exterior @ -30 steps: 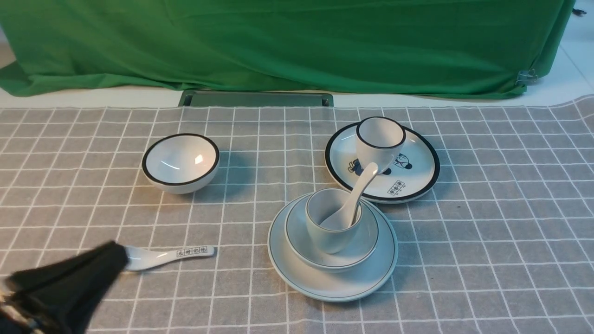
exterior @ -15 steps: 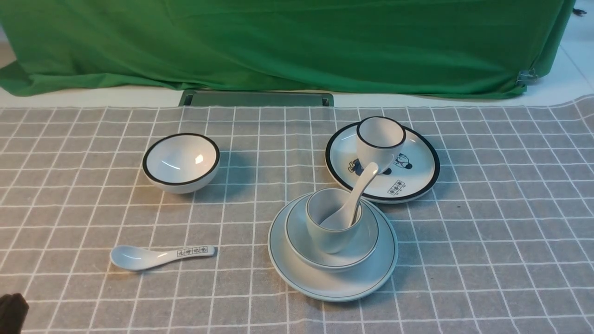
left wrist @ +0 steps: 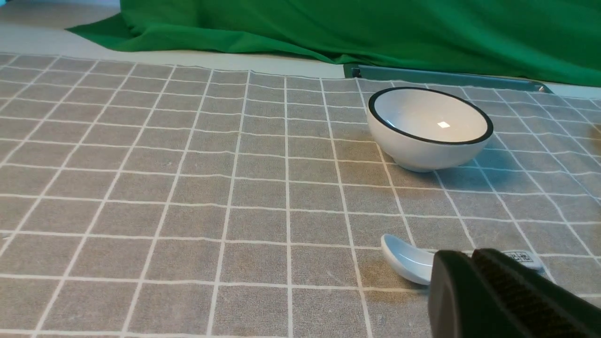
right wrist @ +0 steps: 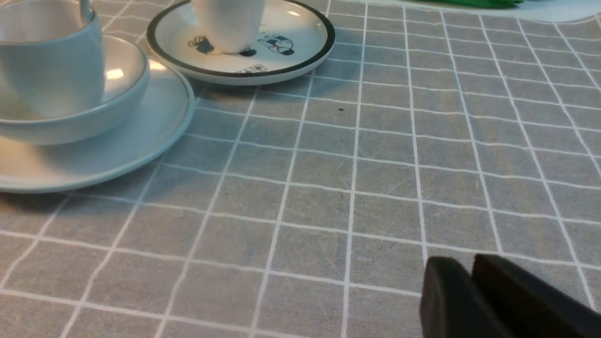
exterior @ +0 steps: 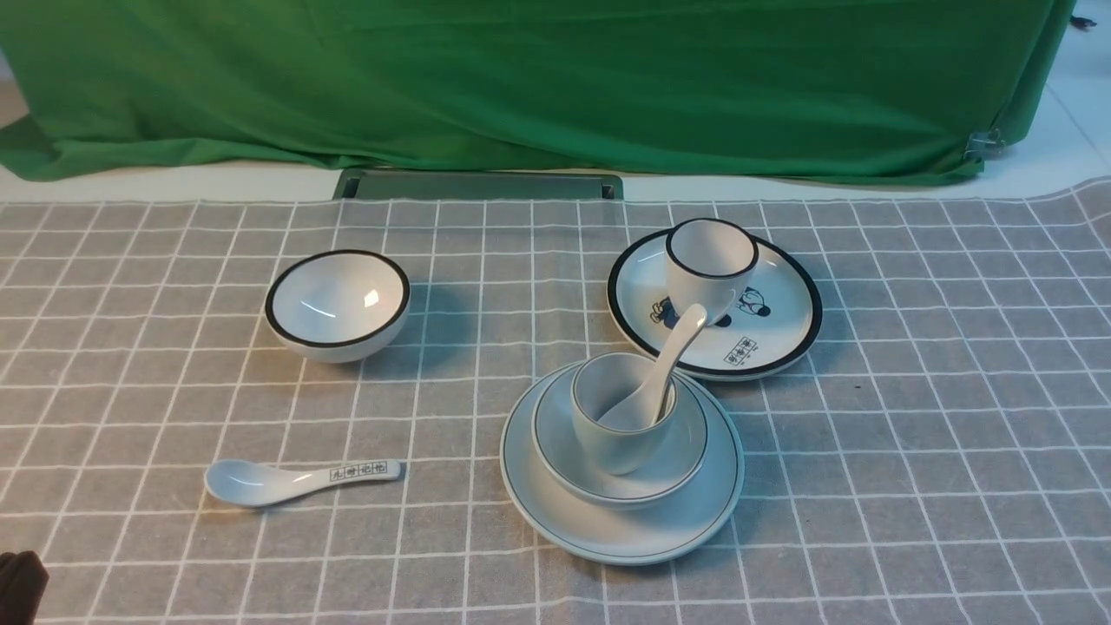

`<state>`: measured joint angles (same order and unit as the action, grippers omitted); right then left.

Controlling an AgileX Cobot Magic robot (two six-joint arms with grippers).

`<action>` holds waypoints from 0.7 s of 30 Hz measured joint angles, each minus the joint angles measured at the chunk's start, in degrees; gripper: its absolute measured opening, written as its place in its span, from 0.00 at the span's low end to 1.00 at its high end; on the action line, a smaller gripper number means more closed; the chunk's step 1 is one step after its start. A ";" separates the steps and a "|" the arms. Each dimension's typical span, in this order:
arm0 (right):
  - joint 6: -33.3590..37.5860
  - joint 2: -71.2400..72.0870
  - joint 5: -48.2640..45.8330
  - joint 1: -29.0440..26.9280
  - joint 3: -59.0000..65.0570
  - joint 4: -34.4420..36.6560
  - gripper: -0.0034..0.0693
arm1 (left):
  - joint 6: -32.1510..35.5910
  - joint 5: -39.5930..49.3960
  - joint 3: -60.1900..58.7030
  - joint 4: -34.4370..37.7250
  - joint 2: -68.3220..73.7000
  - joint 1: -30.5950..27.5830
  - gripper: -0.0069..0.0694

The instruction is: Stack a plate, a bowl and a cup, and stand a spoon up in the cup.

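Note:
The pale plate [exterior: 621,534] lies near the front centre with the shallow bowl [exterior: 673,464] on it. The cup [exterior: 612,438] stands in the bowl. The plain spoon [exterior: 675,345] leans in the cup, handle up and to the far right. No gripper touches the stack. My left gripper [left wrist: 472,254] is shut and empty, well above the cloth just near of the lettered spoon [left wrist: 404,258]. My right gripper [right wrist: 469,264] hovers over bare cloth to the right of the plate [right wrist: 141,141], with a narrow gap between its fingertips and nothing in it.
A black-rimmed bowl [exterior: 337,304] stands at the far left. A cartoon plate [exterior: 772,330] carries a black-rimmed cup [exterior: 712,260] just behind the stack. The lettered spoon [exterior: 295,480] lies front left. A dark bit of the left arm [exterior: 19,586] shows at the bottom-left corner.
My left gripper has pulled back from over the lettered spoon's bowl toward the near-left corner, almost out of the front view. The stack and the other dishes have not moved.

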<state>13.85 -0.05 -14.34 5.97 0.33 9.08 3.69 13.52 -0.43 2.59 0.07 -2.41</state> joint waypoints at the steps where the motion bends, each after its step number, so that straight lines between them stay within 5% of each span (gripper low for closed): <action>1: 0.00 0.00 0.00 0.00 0.00 0.00 0.21 | 0.13 -0.06 0.00 -0.02 0.00 0.00 0.11; 21: 0.00 0.05 0.01 0.00 0.00 0.00 0.26 | 0.24 -0.14 0.00 -0.36 0.00 0.00 0.11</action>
<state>13.85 0.00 -14.33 5.97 0.33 9.08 3.93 13.38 -0.43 2.23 0.07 -2.41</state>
